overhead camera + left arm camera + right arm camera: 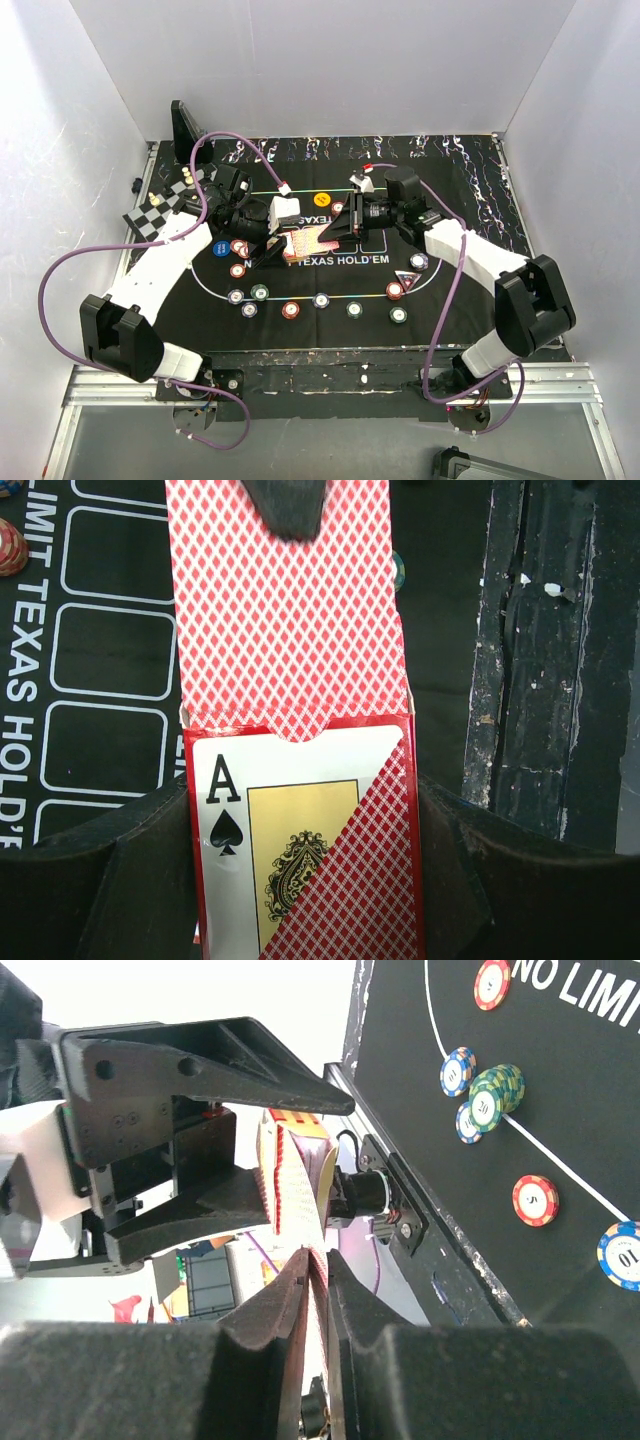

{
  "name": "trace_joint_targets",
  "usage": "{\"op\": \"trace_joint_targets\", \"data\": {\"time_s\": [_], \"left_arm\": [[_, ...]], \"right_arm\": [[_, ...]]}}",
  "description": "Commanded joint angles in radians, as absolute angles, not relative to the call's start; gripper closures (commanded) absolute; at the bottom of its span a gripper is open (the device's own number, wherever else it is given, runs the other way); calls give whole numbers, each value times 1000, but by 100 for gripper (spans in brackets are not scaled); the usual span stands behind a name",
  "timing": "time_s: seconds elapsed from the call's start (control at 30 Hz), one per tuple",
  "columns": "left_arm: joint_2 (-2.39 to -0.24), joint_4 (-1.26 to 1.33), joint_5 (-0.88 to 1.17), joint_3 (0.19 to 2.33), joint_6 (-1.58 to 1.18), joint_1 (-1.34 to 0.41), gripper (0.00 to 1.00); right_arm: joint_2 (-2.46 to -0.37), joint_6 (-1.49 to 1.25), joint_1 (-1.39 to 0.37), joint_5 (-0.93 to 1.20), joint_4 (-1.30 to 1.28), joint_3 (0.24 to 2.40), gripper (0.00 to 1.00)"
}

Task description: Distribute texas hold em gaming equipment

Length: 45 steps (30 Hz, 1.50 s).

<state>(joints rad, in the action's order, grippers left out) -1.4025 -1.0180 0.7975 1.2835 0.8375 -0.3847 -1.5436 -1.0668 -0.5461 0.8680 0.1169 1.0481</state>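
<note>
A playing-card box (310,243) printed with an ace of spades is held above the middle of the black Texas Hold'em mat (470,300). My left gripper (285,247) is shut on the box (300,860). Red-patterned-back cards (290,620) stick out of its open end. My right gripper (336,235) is shut on the far end of those cards (300,1185), pinched between its fingers (275,1310). Its fingertip (288,510) shows in the left wrist view. Several poker chips (292,309) lie along the mat's white oval. The orange button (321,199) and the dark triangular marker (406,279) lie on the mat.
A small chessboard (160,212) with pieces sits at the mat's left edge, with a black stand (184,125) behind it. White walls close in three sides. Chips (497,1090) lie near the mat edge in the right wrist view. Purple cables loop beside both arms.
</note>
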Motion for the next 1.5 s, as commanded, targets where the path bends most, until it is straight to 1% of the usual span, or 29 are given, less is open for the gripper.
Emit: {"op": "trace_joint_targets", "data": {"time_s": [0.0,0.03,0.17,0.4,0.57,0.63,0.73,0.87,1.03,1.1,1.27,1.47], "left_arm": [[-1351,-1008,847,1310,848,-388,100],[-1347,-1009,845,1307,848,-388,100],[-1338,-1008,836,1295,850,-388,100],[-1330,-1051,815,1298,865,-388,100],[-1309,-1078,804,1282,868,-388,100],[-1298,-1091,805,1289,864,-388,100],[-1286,-1106,818,1305,839,-388,100],[-1270,-1114,819,1316,804,-388,100],[-1243,-1105,815,1278,785,-388,100],[-1232,-1092,815,1266,773,-388,100],[-1229,-1074,828,1256,750,-388,100],[-1223,-1063,821,1241,747,-388,100]], "right_arm": [[-1474,-1035,-512,885,94,1037,83],[-1470,-1034,-505,885,87,1037,85],[-1460,-1016,-480,890,63,1045,87],[-1459,-983,-408,902,32,1055,95],[-1525,-968,-393,902,32,1084,97],[-1583,-982,-406,907,72,1107,98],[-1711,-968,-466,897,55,1210,99],[-1906,-965,-561,881,38,1412,99],[-2139,-965,-655,853,-24,1673,99],[-2216,-983,-676,851,-18,1738,99],[-2370,-992,-722,833,-32,1876,99],[-2465,-986,-741,787,-77,1963,99]]}}
